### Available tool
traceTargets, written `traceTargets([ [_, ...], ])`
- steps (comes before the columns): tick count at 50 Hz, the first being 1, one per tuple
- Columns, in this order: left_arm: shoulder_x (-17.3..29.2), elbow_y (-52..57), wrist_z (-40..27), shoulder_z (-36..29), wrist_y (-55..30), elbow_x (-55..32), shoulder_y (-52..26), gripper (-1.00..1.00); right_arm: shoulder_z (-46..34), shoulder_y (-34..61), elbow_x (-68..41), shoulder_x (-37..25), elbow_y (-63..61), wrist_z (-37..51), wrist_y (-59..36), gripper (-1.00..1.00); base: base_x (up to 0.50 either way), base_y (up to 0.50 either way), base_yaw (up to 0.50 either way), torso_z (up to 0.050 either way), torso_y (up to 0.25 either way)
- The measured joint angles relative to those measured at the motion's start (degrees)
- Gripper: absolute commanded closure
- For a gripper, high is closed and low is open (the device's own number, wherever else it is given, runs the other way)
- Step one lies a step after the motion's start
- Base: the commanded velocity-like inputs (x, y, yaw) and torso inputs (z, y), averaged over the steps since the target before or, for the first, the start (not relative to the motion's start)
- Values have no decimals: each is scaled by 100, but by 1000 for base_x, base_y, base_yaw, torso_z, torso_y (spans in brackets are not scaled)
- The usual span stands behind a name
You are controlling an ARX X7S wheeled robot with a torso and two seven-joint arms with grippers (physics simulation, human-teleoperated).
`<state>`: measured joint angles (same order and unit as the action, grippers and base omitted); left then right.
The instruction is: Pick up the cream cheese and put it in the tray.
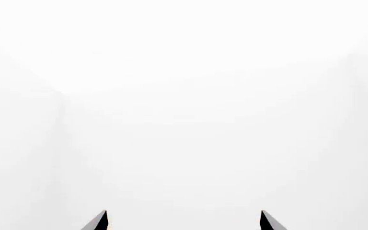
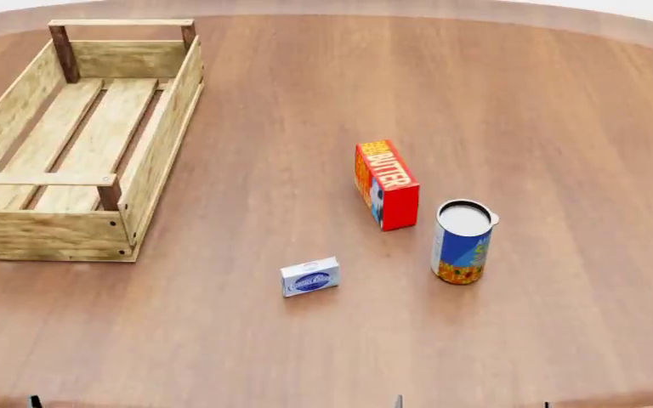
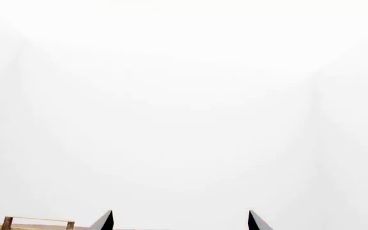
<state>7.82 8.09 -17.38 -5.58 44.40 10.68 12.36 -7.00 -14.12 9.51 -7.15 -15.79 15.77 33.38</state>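
Altogether: one cream cheese (image 2: 309,277), one butter box, one can, one tray (image 2: 156,144), apparently empty.

Pale, rough-grained wood for the tray (image 2: 159,140) (darker brown at the posts). Smooth, faintly glossy wood for the table (image 2: 553,127). Printed matt card for the cream cheese (image 2: 309,277).

Four things on the worktop (image 2: 303,93), one of each kind.

One cream cheese (image 2: 309,277), one butter box (image 2: 387,184), one can (image 2: 462,241) and one tray (image 2: 75,140) stand on the single wooden worktop, all of them out ahead of the jaws. Two grippers are there, left (image 1: 184,221) and right (image 3: 180,221), each showing two dark fingertips with a gap between.
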Motion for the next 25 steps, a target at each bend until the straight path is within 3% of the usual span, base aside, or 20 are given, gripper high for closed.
traceTargets([
  [15,130,-34,-270,-15,648,57,76,-100,-25,-57,170,-70,-35,210,241,-100,17,5,0,0,0],
  [25,160,-26,-425,3,826,87,109,-100,-93,-46,357,-80,-42,272,165,-100,348,252,0,0,0],
])
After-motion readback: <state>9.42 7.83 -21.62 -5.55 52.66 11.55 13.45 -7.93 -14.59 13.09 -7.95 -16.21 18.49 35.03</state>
